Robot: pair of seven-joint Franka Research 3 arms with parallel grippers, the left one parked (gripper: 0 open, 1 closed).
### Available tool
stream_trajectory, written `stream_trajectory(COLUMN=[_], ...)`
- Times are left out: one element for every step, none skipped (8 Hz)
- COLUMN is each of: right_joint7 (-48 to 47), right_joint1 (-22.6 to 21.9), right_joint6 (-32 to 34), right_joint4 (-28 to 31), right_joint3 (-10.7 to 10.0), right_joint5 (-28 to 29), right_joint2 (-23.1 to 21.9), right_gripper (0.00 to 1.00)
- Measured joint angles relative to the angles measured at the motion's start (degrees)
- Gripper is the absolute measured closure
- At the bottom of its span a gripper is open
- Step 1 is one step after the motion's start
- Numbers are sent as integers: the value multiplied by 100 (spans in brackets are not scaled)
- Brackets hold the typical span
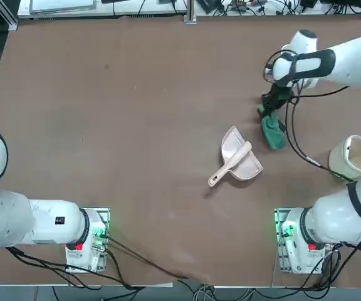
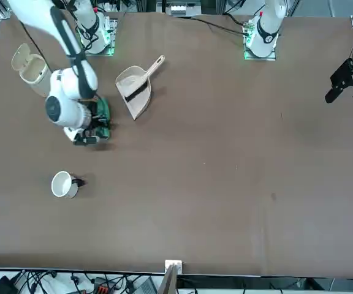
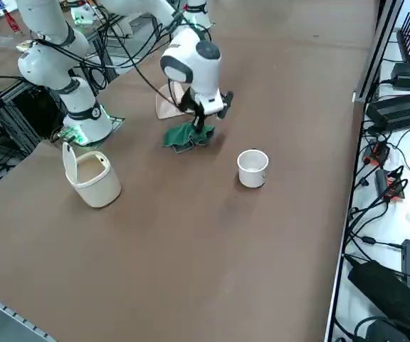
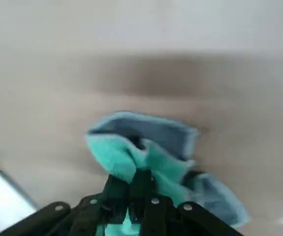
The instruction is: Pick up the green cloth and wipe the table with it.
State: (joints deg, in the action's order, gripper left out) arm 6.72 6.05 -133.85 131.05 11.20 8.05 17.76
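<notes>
Where the right arm reaches out over the table [image 1: 136, 125], we find its pincer [image 4: 140, 189] clenched on the green cloth [image 4: 146, 147], the two dark fingers pinching a bunched fold near the cloth's edge. Seen from the wrist, the fabric spreads beyond the fingertips in loose teal folds, with the brown surface behind it.

From overhead, we note the green cloth [image 1: 272, 132] lying on the table just under the wrist, trailing toward the robot's side. From the right side, the cloth [image 3: 187, 135] touches the tabletop while the pincer [image 3: 199, 122] points down onto it.

We log a pinkish dustpan [image 1: 237, 160] near the cloth, on the side toward the table's middle, apart from it; its handle points toward the robot's base. In the front view the dustpan [image 2: 136, 89] sits just beyond the cloth [image 2: 102, 116].

A cream bin [image 1: 354, 157] stands near the right arm's base, on the outer side of the cloth. A white mug [image 3: 252, 168] stands well apart from the cloth, farther out from the robot; the front view shows the mug [image 2: 64, 184] upright, alone on bare table.
</notes>
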Motion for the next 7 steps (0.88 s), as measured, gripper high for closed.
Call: stream_trajectory(right_joint7=[555, 852, 961, 1091, 1316, 1421, 1415], right_joint1=[301, 639, 980, 1287, 1474, 1522, 1504], right_joint6=[16, -20, -69, -94, -94, -81, -22], right_joint4=[-3, -21, -112, -282, -523, -741, -866], right_joint3=[-207, -355, -417, -431, -433, -432, -391], right_joint5=[-274, -834, -1443, -1883, -2057, -2093, -2099], right_joint2=[26, 100, 196, 321, 459, 595, 664], right_gripper=[95, 95, 95, 95, 95, 95, 95])
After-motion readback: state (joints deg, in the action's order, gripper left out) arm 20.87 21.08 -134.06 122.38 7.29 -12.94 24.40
